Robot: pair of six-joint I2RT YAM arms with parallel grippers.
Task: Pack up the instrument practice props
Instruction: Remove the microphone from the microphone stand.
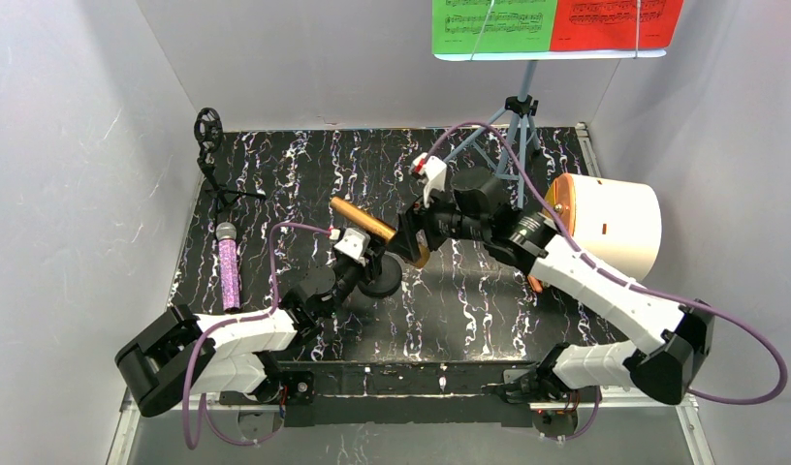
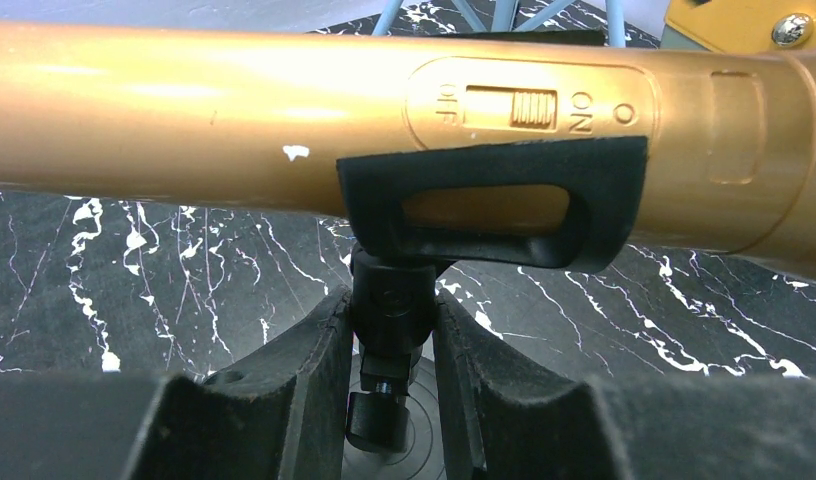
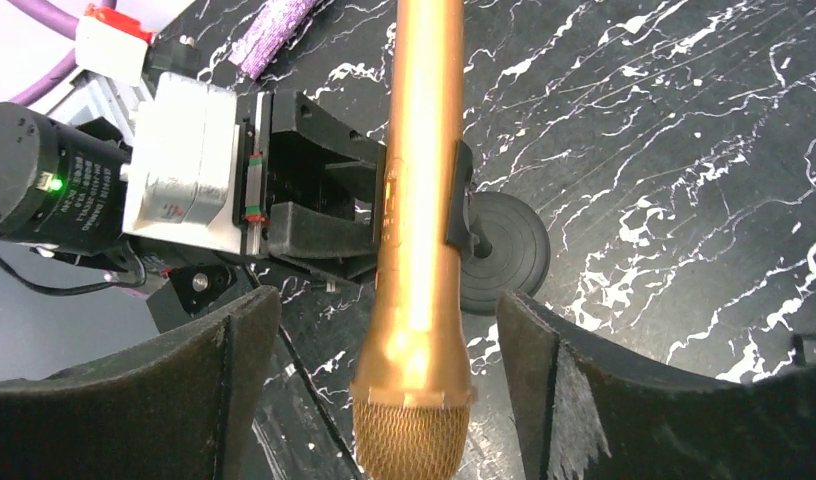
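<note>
The gold microphone (image 1: 365, 220) lies in the clip of a thin black mic mount (image 1: 380, 279) with a round base, at mid table. My left gripper (image 2: 389, 345) is shut on that mount's stem (image 2: 389, 310), just under the clip (image 2: 494, 200) that holds the gold microphone (image 2: 284, 110). My right gripper (image 3: 384, 385) is open, its jaws on either side of the microphone's mesh head (image 3: 409, 440) with gaps on both sides. The purple glitter microphone (image 1: 228, 266) lies flat at the left. A second black mount (image 1: 210, 145) stands at the back left. The pale blue music rack's tripod (image 1: 516, 116) stands at the back, with the green sheet (image 1: 492, 26) and the red sheet (image 1: 616, 24).
A white cylindrical container (image 1: 615, 225) with an orange inside lies on its side at the right, its mouth facing left. Grey walls close in the black marbled table (image 1: 469, 300) on three sides. The purple cables of both arms loop over the table.
</note>
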